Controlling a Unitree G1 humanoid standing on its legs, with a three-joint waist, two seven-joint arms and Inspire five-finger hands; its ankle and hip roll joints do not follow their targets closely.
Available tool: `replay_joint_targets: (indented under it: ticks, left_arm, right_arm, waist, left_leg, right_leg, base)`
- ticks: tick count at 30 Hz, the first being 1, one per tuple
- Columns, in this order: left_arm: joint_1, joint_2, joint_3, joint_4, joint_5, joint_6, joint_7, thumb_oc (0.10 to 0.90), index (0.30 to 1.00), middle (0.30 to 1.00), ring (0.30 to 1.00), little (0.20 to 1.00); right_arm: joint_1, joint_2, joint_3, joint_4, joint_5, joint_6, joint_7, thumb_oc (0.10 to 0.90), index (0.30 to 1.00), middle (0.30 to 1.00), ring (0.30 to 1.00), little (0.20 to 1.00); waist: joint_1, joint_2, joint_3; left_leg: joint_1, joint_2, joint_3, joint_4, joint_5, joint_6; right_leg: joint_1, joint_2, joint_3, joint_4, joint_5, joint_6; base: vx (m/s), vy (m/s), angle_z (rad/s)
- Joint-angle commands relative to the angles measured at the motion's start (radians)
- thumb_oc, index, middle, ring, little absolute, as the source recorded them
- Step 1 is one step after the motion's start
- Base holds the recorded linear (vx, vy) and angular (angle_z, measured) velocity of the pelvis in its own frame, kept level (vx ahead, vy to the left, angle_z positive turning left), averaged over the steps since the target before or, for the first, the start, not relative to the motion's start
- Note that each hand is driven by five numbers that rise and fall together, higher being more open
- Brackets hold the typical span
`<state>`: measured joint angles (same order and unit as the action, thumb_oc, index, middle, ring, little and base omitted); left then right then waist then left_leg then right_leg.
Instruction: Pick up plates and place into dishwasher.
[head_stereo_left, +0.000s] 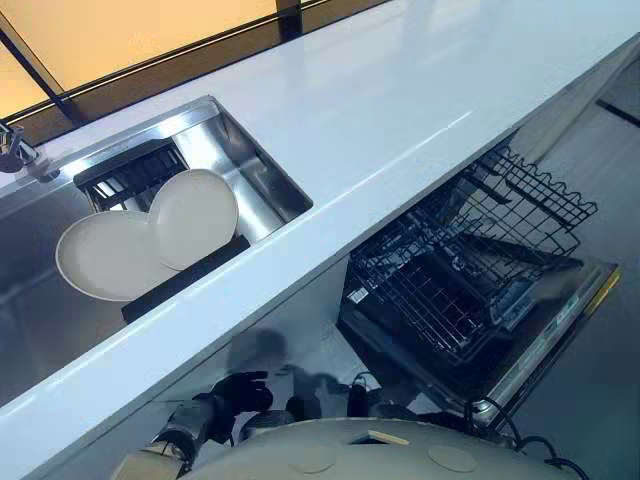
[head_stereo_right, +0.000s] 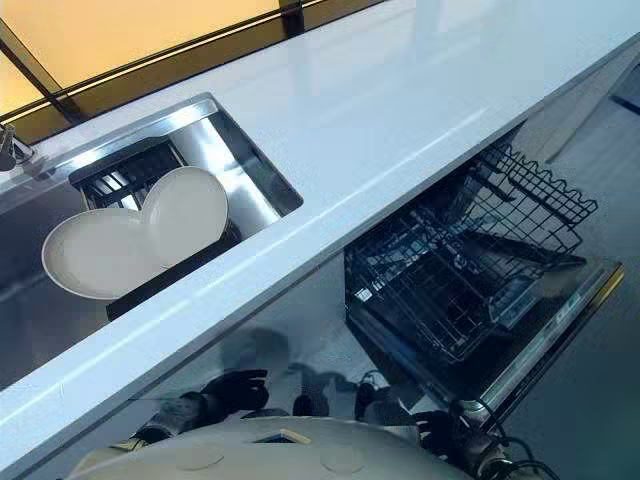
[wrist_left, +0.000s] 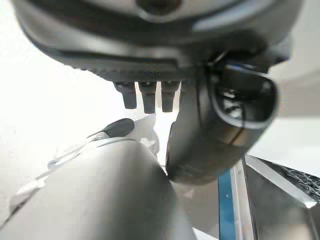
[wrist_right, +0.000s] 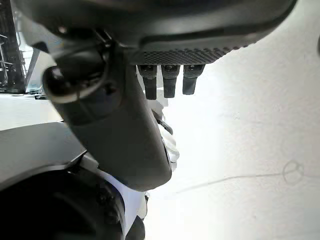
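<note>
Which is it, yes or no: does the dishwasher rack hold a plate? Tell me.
No: the dishwasher rack shows bare wire, while the left plate and the right plate both lean in the sink.

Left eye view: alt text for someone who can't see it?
Two round white plates lean overlapping in a black dish rack inside the stainless steel sink of a white countertop. Lower right, the open dishwasher has its black wire basket pulled out; the dark left hand hangs empty under the counter edge.
</note>
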<state>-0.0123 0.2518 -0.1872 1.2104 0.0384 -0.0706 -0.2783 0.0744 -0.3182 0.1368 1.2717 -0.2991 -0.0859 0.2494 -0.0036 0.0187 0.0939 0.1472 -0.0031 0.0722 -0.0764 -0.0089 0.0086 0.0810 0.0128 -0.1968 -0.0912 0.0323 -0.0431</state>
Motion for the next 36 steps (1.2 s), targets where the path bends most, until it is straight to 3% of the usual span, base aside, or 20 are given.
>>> replay_joint_targets:
  ticks: [1, 7, 11, 16, 18, 19, 21, 22, 24, 26, 28, 31, 33, 36]
  left_arm:
    - [-0.012, -0.007, 0.006, 0.059, -0.001, -0.034, -0.024, 0.800, 0.900, 0.900, 0.900, 0.900]
    - [-0.014, -0.010, 0.018, 0.041, -0.124, -0.057, -0.088, 0.800, 0.900, 0.900, 0.900, 0.900]
    - [-0.016, -0.017, 0.045, -0.045, -0.295, -0.012, -0.205, 0.800, 0.900, 0.900, 0.900, 0.900]
    - [0.009, -0.022, 0.041, -0.271, -0.460, 0.217, -0.532, 0.800, 0.900, 0.900, 0.900, 0.900]
    - [0.009, -0.017, 0.037, -0.324, -0.483, 0.299, -0.588, 0.800, 0.900, 0.900, 0.900, 0.900]
    - [0.006, -0.019, 0.039, -0.377, -0.519, 0.395, -0.674, 0.800, 0.900, 0.900, 0.900, 0.900]
    - [0.000, -0.024, 0.044, -0.486, -0.574, 0.509, -0.741, 0.800, 0.900, 0.900, 0.900, 0.900]
    - [0.000, -0.025, 0.039, -0.553, -0.578, 0.525, -0.784, 0.800, 0.900, 0.900, 0.900, 0.900]
    - [0.003, -0.019, 0.022, -0.660, -0.567, 0.501, -0.824, 0.800, 0.900, 0.900, 0.900, 0.900]
    - [0.011, 0.026, -0.027, -0.822, -0.545, 0.356, -0.916, 0.800, 0.900, 0.900, 0.900, 0.900]
    - [0.009, 0.050, -0.045, -0.975, -0.564, 0.324, -0.958, 0.800, 0.900, 0.900, 0.900, 0.900]
    - [-0.018, 0.069, -0.041, -1.230, -0.753, 0.398, -1.034, 0.800, 0.900, 0.900, 0.900, 0.900]
    - [-0.041, 0.067, -0.025, -1.357, -0.940, 0.441, -0.989, 0.800, 0.900, 0.900, 0.900, 0.900]
    - [-0.078, 0.068, 0.004, -1.485, -1.213, 0.372, -0.771, 0.800, 0.900, 0.900, 0.900, 0.900]
  right_arm:
    - [-0.077, 0.010, 0.026, 0.005, 0.001, -0.035, 0.000, 0.800, 0.900, 0.900, 0.900, 0.900]
    - [-0.079, 0.009, 0.028, -0.008, 0.001, -0.023, 0.004, 0.800, 0.900, 0.900, 0.900, 0.900]
    - [-0.080, 0.000, 0.021, -0.032, -0.005, -0.007, 0.014, 0.800, 0.900, 0.900, 0.900, 0.900]
    - [-0.084, -0.024, -0.006, -0.070, -0.017, 0.009, 0.037, 0.800, 0.900, 0.900, 0.900, 0.900]
    - [-0.085, -0.030, -0.005, -0.080, -0.018, 0.013, 0.040, 0.800, 0.900, 0.900, 0.900, 0.900]
    - [-0.087, -0.036, -0.002, -0.095, -0.022, 0.020, 0.046, 0.800, 0.900, 0.900, 0.900, 0.900]
    - [-0.088, -0.041, 0.003, -0.100, -0.023, 0.017, 0.047, 0.800, 0.900, 0.900, 0.900, 0.900]
    - [-0.086, -0.044, 0.008, -0.105, -0.021, 0.016, 0.044, 0.800, 0.900, 0.900, 0.900, 0.900]
    - [-0.088, -0.047, 0.010, -0.106, -0.020, 0.013, 0.042, 0.800, 0.900, 0.900, 0.900, 0.900]
    - [-0.089, -0.057, 0.020, -0.106, -0.013, 0.005, 0.038, 0.800, 0.900, 0.900, 0.900, 0.900]
    - [-0.089, -0.064, 0.032, -0.104, -0.010, -0.004, 0.032, 0.800, 0.900, 0.900, 0.900, 0.900]
    - [-0.083, -0.066, 0.051, -0.082, -0.015, -0.029, 0.017, 0.800, 0.900, 0.900, 0.900, 0.900]
    - [-0.081, -0.059, 0.057, -0.061, -0.025, -0.047, 0.005, 0.800, 0.900, 0.900, 0.900, 0.900]
    - [-0.078, -0.039, 0.070, -0.043, -0.030, -0.055, -0.014, 0.800, 0.900, 0.900, 0.900, 0.900]
  waist:
    - [0.000, -0.012, -0.040]
    - [-0.001, -0.012, -0.038]
    - [0.002, -0.009, -0.032]
    - [0.016, -0.002, -0.012]
    - [0.017, 0.001, -0.008]
    - [0.019, 0.003, -0.004]
    - [0.021, 0.005, 0.002]
    - [0.023, 0.006, 0.006]
    - [0.027, 0.008, 0.011]
    - [0.034, 0.013, 0.019]
    - [0.037, 0.017, 0.025]
    - [0.043, 0.022, 0.024]
    - [0.047, 0.023, 0.022]
    - [0.054, 0.020, 0.016]
  left_leg:
    - [-0.068, -0.028, -0.018, 0.057, -0.066, -0.012]
    - [-0.067, -0.027, -0.018, 0.053, -0.063, -0.012]
    - [-0.073, -0.024, -0.016, 0.056, -0.063, -0.016]
    - [-0.086, -0.022, -0.021, 0.053, -0.055, -0.016]
    - [-0.087, -0.020, -0.021, 0.049, -0.052, -0.016]
    - [-0.088, -0.019, -0.023, 0.046, -0.048, -0.016]
    - [-0.086, -0.019, -0.027, 0.040, -0.044, -0.016]
    - [-0.087, -0.019, -0.029, 0.038, -0.043, -0.016]
    - [-0.091, -0.018, -0.033, 0.039, -0.042, -0.016]
    - [-0.096, -0.017, -0.041, 0.036, -0.037, -0.013]
    - [-0.096, -0.016, -0.046, 0.032, -0.034, -0.012]
    - [-0.091, -0.017, -0.054, 0.024, -0.034, -0.011]
    - [-0.086, -0.017, -0.059, 0.020, -0.035, -0.012]
    - [-0.083, -0.017, -0.072, 0.017, -0.035, -0.014]
  right_leg:
    - [-0.009, -0.007, 0.017, 0.116, -0.153, 0.078]
    - [-0.012, -0.006, 0.024, 0.117, -0.151, 0.080]
    - [-0.018, -0.007, 0.021, 0.120, -0.150, 0.082]
    - [-0.032, -0.009, 0.014, 0.126, -0.145, 0.081]
    - [-0.036, -0.009, 0.014, 0.128, -0.143, 0.083]
    - [-0.040, -0.009, 0.015, 0.131, -0.142, 0.083]
    - [-0.041, -0.009, 0.015, 0.133, -0.141, 0.083]
    - [-0.042, -0.009, 0.014, 0.134, -0.142, 0.082]
    - [-0.047, -0.009, 0.013, 0.138, -0.142, 0.081]
    - [-0.050, -0.008, 0.011, 0.140, -0.141, 0.078]
    - [-0.050, -0.008, 0.009, 0.139, -0.141, 0.077]
    - [-0.042, -0.007, 0.007, 0.133, -0.144, 0.073]
    - [-0.035, -0.007, 0.006, 0.131, -0.147, 0.071]
    - [-0.026, -0.005, 0.002, 0.129, -0.153, 0.066]
  base:
    - [0.05, -0.344, -0.13]
    - [0.00, 0.000, 0.00]
    - [-0.01, 0.002, 0.00]
    - [-0.05, 0.009, 0.01]
    - [0.00, 0.000, 0.00]
    - [0.00, 0.000, 0.00]
    - [0.00, 0.000, 0.00]
    - [-0.04, -0.004, 0.00]
    - [-0.04, -0.010, 0.00]
    - [-0.04, -0.013, 0.02]
    - [-0.03, -0.005, 0.05]
    - [0.01, -0.003, 0.04]
    - [0.04, -0.019, 0.05]
    - [0.04, -0.036, 0.07]
